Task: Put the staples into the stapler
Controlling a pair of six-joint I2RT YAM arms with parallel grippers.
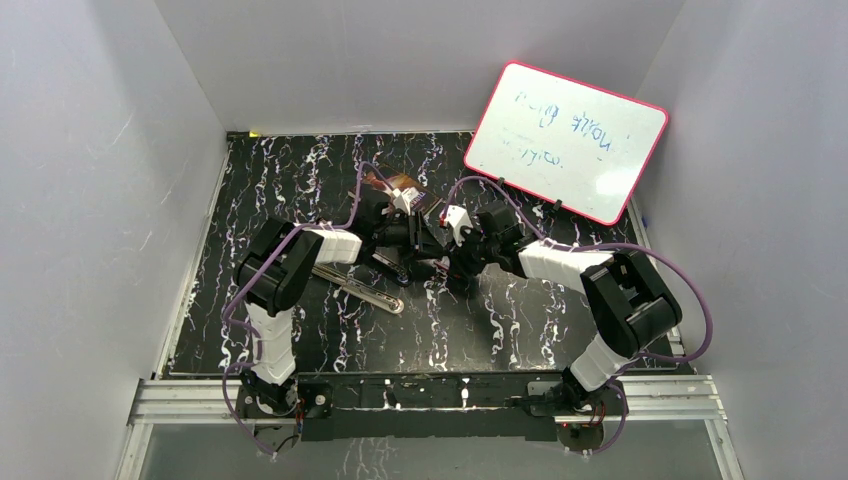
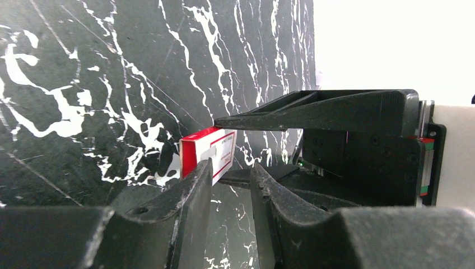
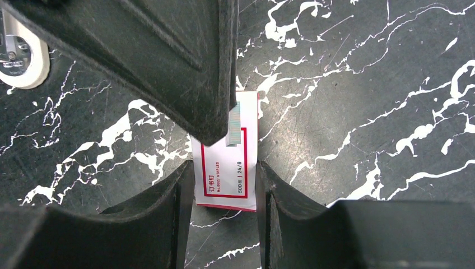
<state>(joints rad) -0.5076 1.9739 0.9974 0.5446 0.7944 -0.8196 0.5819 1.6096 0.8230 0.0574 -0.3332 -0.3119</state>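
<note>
The small white-and-red staple box (image 3: pixel 227 168) sits between the fingers of my right gripper (image 3: pixel 224 168), which is shut on its long sides and holds it just above the table. A strip of the staples inside shows through an opening in the box's face. From the left wrist view, the same box (image 2: pixel 215 151) juts out of the right gripper's fingers (image 2: pixel 313 109). My left gripper (image 2: pixel 231 168) faces it, open by a narrow gap with nothing in it, one fingertip lying against the box end. The stapler (image 1: pixel 372 294) lies flat on the table, near the left arm.
A white board with a pink rim (image 1: pixel 565 140) leans at the back right. A brown object (image 1: pixel 398 185) sits behind the two grippers (image 1: pixel 435 250). White walls close in the black marbled table (image 1: pixel 300 180) on three sides.
</note>
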